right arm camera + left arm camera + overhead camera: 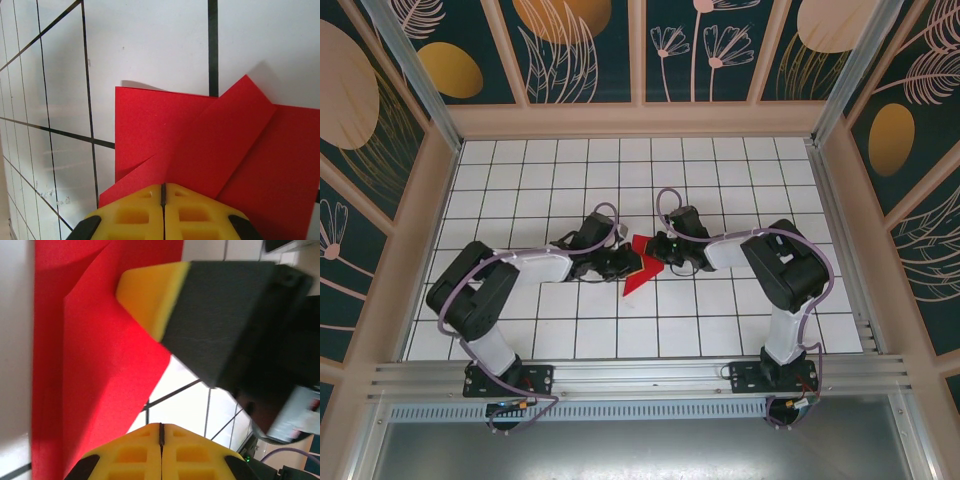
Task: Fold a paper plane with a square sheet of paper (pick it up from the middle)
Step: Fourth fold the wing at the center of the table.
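Closest in the overhead view, an aluminium rail (640, 372) runs along the near edge of the desk (570, 330), a white surface ruled with dark grid lines, and both arm bases sit on it. From there the two arms bend outward at the elbows and reach inward, meeting around the middle of the desk. The left tool (628, 262) comes in from the left and the right tool (656, 252) from the right. Their tips are close together at the red paper (638, 278), which lies between them on the desk.

From the left wrist, that tool's yellow fingers (135, 455) are pressed together, with a thin dark seam between them. The paper runs up past their left side and lies flat, with a diagonal fold edge across it. Further on, the right tool's black finger ends in a yellow tip that sits over the paper. Whether the tip touches the paper cannot be told.

From the right wrist, that tool's yellow fingers (195, 215) are also closed against each other, and the paper passes beneath their tips. Beyond them the paper shows layers. A flap is folded diagonally across a flat sheet, whose straight-edged corner at the left casts a thin shadow on the desk.

Past the paper the grid runs on to a beige frame and dark wall panels (580, 45) painted with gold and pink plants.
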